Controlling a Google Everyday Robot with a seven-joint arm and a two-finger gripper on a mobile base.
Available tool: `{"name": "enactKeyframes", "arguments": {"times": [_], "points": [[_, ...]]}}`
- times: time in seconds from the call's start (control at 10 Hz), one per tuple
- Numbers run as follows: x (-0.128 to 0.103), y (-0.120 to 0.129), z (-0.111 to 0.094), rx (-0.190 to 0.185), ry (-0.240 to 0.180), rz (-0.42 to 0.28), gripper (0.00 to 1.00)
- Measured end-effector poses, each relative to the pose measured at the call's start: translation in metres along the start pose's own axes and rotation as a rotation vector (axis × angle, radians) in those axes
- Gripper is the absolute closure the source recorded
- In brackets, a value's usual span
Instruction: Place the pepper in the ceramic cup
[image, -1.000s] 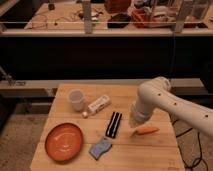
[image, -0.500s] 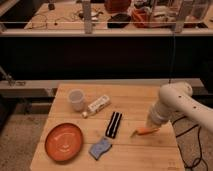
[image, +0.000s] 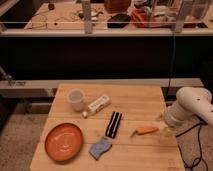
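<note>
Pepper (image: 145, 130) lies loose on worktop (image: 135, 102), right of centre; ceramic cup (image: 76, 99) upright, well apart at left. Pincer (image: 167, 131) just beside pepper (finger state: cannot tell), likely positioned for pickup.

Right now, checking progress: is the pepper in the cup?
Out. The pepper lies on the table, right of the cup; the gripper is beside it.

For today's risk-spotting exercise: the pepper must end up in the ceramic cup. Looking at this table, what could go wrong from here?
1. The pepper lies free near the table's right side; a clumsy approach might nudge it off.
2. The ceramic cup sits far left, past the black object and white bottle, which a carrying arm could knock.
3. The gripper sits right of the pepper at the table's edge, so it must reposition first.
</note>
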Motion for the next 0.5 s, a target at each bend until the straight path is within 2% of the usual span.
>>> {"name": "enactKeyframes", "arguments": {"times": [0.3, 0.4, 0.5], "points": [[-0.03, -0.005, 0.013, 0.06, -0.068, -0.091, 0.2], [-0.04, -0.007, 0.018, 0.08, -0.103, -0.117, 0.2], [-0.046, -0.009, 0.023, 0.091, -0.162, -0.132, 0.2]]}}
